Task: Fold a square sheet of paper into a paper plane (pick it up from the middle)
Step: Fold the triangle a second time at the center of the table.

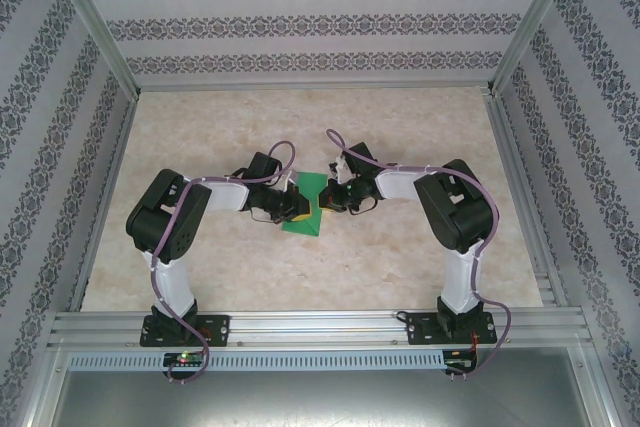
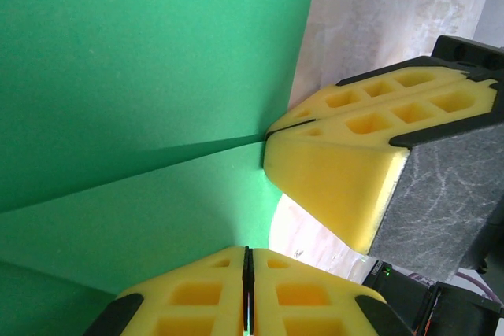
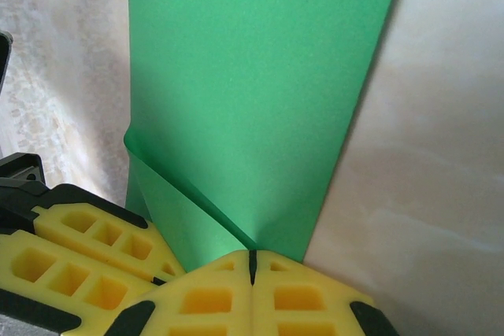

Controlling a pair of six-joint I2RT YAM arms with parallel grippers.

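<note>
- Top external gave the headcount: two arms, two grippers, one square sheet of paper (image 1: 300, 226). The sheet sat mid-table (image 1: 300, 282), partly folded (more of a green wedge from up there). The left gripper (image 1: 298, 209) was on its left side and the right gripper (image 1: 328, 197) on its right, nearly nose to nose.
- Left wrist view caught what the overhead couldn't. A crease ran across the sheet (image 2: 142, 76) straight into the tip of the right gripper (image 2: 276, 135), whose yellow pads were pressed together on it. The left gripper (image 2: 246, 289) was slightly open, with a sliver of green in the seam, so it wasn't pinching the sheet's edge.
- Right wrist view added the fold from the other side. Two layers of the sheet (image 3: 252, 76) tapered down into the seam of the right gripper (image 3: 252, 261), and the left gripper's pads (image 3: 87, 249) were just beside it.
- Edges and room: the sheet's right edge ran straight and free over the marbled tabletop. There was plenty of table on every side, with the patterned walls (image 1: 300, 27) and the near rail (image 1: 320, 322) well apart from the paper.
</note>
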